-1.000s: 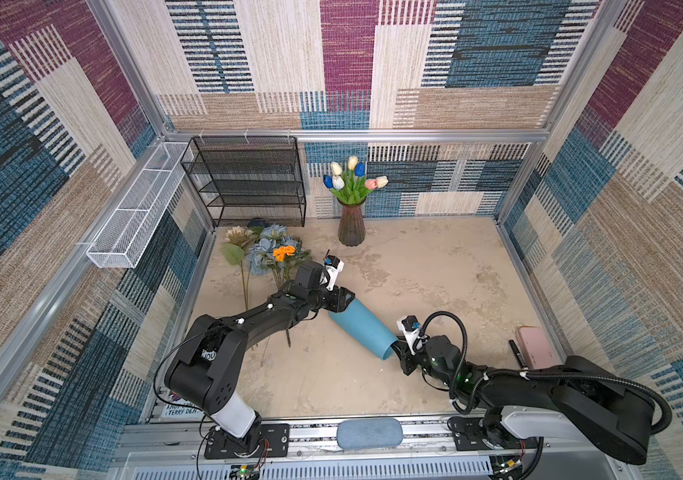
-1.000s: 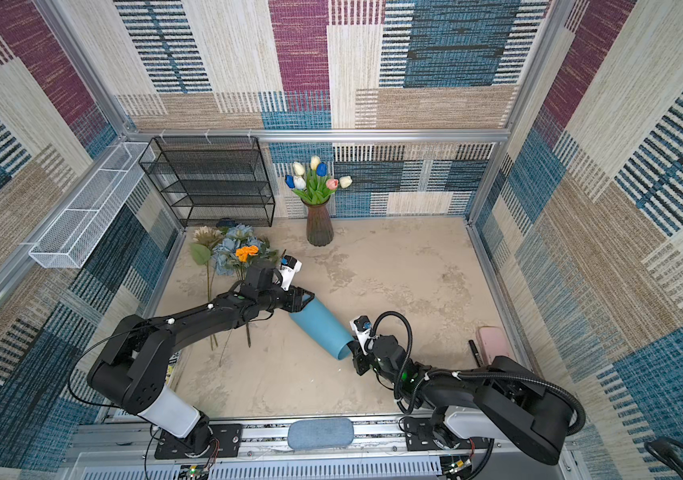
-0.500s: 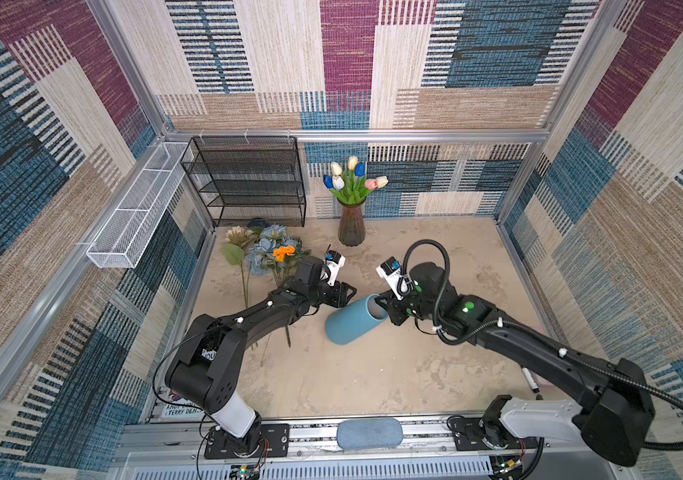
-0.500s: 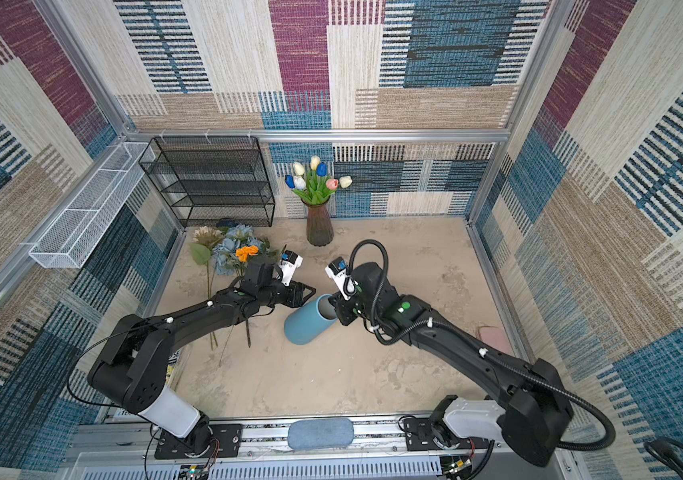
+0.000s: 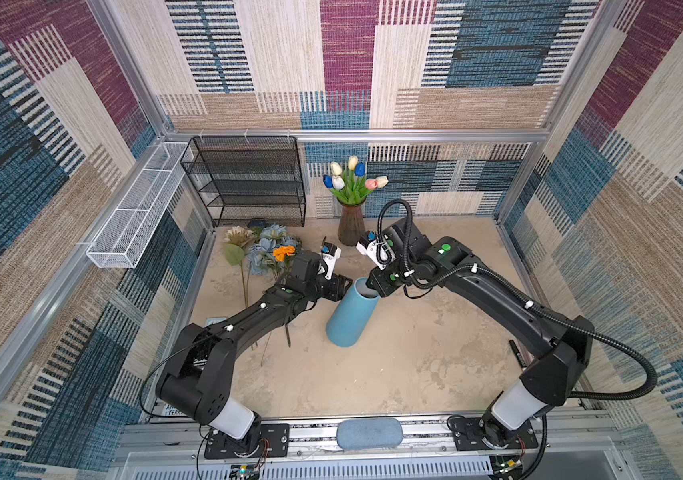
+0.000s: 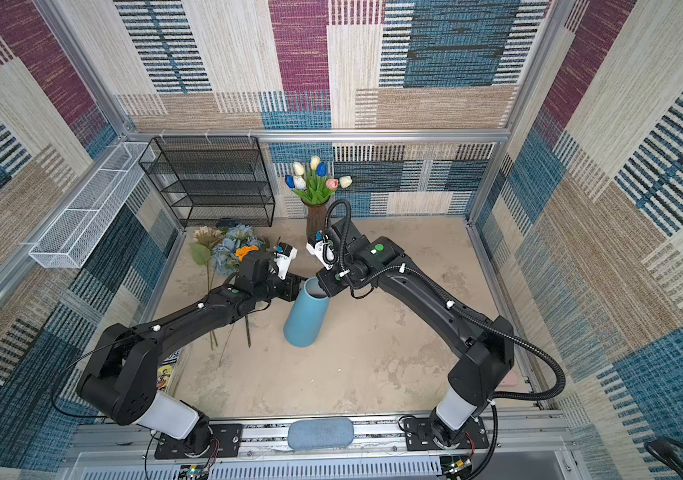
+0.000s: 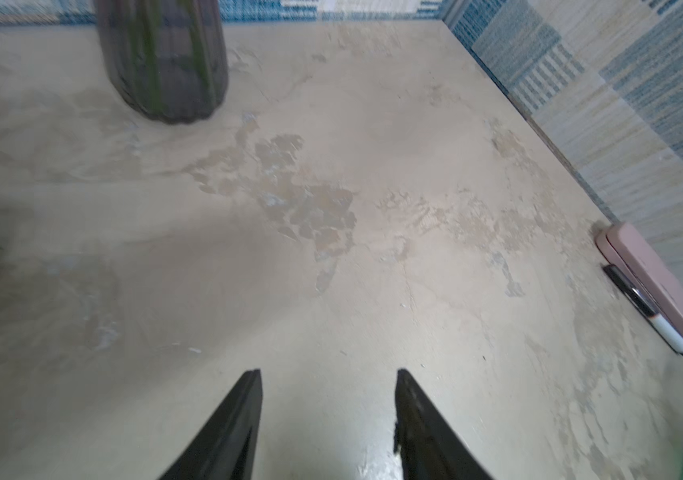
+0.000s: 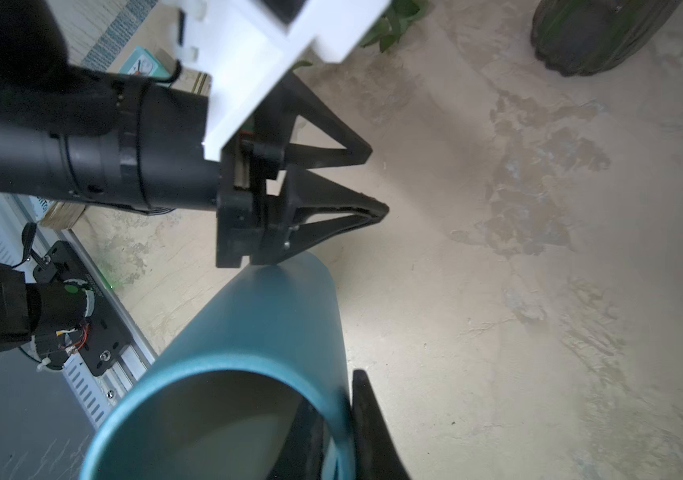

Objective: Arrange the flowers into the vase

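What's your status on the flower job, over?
Right hand shut on blue vase rim. Left hand open, empty, beside it. Loose flowers flat on table; left arm over their stems.

loose flowers [image 5: 267,253] lying flat, blue vase [image 5: 348,318] tilted

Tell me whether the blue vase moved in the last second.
Yes. The blue vase lay on its side, mouth toward the front rail; now it stands on end, mouth swung up toward the brown vase, held by the right gripper.
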